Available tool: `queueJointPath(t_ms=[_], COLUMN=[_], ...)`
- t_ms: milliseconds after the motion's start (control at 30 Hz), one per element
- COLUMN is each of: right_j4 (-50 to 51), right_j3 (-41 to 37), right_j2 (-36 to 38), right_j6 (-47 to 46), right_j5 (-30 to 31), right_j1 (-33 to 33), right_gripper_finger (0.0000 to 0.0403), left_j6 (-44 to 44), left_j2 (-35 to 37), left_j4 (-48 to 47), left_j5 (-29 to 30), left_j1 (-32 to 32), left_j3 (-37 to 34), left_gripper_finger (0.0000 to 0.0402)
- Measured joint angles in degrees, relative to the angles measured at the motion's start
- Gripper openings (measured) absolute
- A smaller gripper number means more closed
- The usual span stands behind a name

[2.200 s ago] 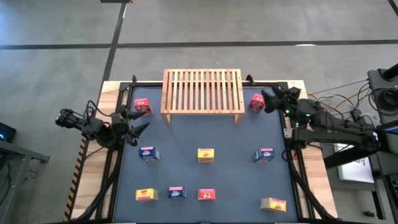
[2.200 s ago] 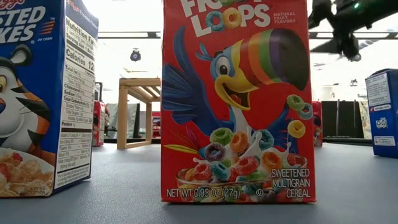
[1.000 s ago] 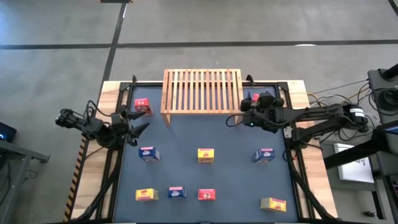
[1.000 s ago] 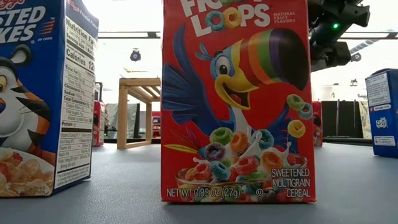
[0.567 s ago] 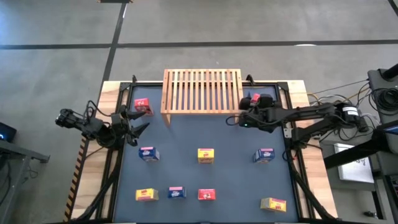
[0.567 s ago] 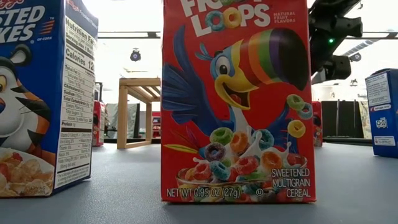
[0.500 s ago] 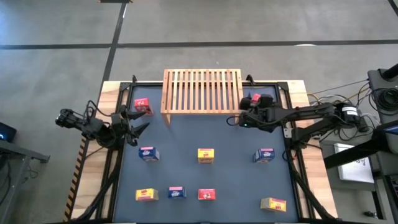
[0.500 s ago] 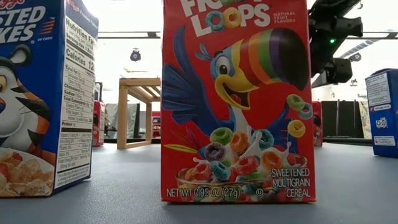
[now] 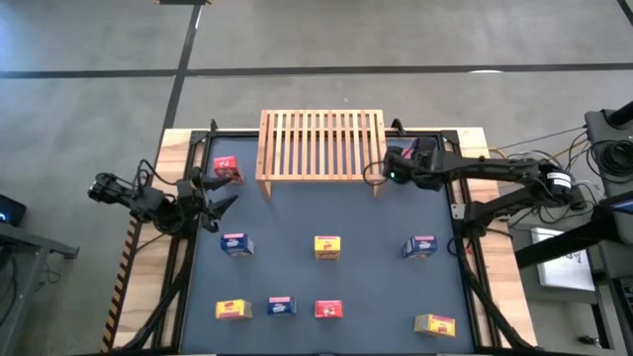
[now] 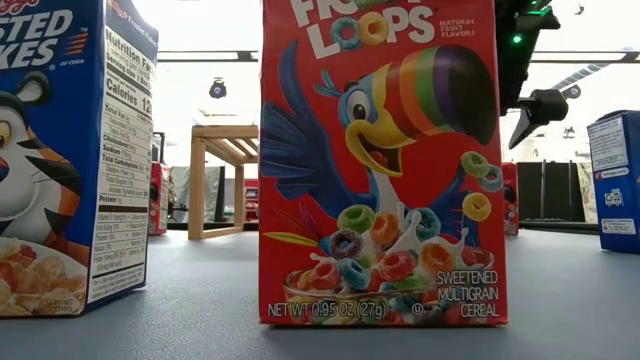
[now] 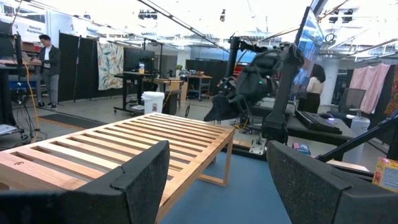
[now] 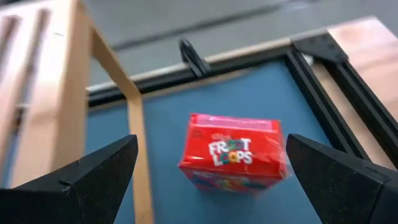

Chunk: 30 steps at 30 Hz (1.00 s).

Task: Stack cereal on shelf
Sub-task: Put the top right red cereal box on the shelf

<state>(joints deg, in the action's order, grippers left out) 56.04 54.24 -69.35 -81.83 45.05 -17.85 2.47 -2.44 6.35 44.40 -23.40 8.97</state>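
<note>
Nearest you in the low view, a red box [image 10: 378, 160] fills the middle and hides most of the table [image 10: 200, 290] behind it; a blue box [image 10: 65, 150] is cut off at the left edge and another blue one [image 10: 620, 180] at the right. From above you see the near row: yellow [image 9: 232, 310], blue [image 9: 281, 307], red [image 9: 328, 311], and a yellow box [image 9: 435, 324] lying off to the right; the middle row holds blue [image 9: 235, 244], yellow [image 9: 327, 247] and blue [image 9: 419, 246]. Your left hand [image 9: 220, 192] waits at the left edge with fingers spread apart, near a red box [image 9: 226, 168] beside the shelf [image 9: 321, 145]. Your right hand [image 9: 374, 174] hovers at the shelf's right end, fingers wide apart and holding nothing; from above the arm covers almost all of the last red box [image 12: 235, 151], but the right wrist view shows it standing on the table between the fingers [image 12: 93, 177], just beside the shelf's leg [image 12: 138, 143], touched by neither. Far off in the left wrist view, a person [image 11: 48, 62] stands at the room's back.
</note>
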Motion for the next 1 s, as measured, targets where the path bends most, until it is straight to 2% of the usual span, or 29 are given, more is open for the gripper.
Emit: queueJointPath(t_ms=[200, 433, 667, 1000], right_j4=[3.58, 5.77, 12.89, 12.80], right_j3=[3.31, 5.22, 6.97, 6.09], right_j2=[-4.28, -8.46, -9.13, -8.48], right_j6=[-0.38, -3.67, -6.19, -9.45], right_j5=[-4.54, -4.44, -5.56, -6.27], right_j1=[-2.79, -3.69, -3.69, -3.65], right_gripper_finger=[0.0400, 0.0400, 0.0400, 0.0400], left_j6=[0.01, 0.00, 0.01, 0.01], left_j2=[0.00, 0.00, 0.00, 0.00], left_j4=[-0.01, -0.02, 0.00, 0.01], left_j5=[0.00, 0.00, 0.01, 0.00], left_j1=[0.02, 0.02, 0.01, 0.02], left_j3=[0.00, 0.00, 0.00, 0.00], left_gripper_finger=[0.0254, 0.0254, 0.0254, 0.0254])
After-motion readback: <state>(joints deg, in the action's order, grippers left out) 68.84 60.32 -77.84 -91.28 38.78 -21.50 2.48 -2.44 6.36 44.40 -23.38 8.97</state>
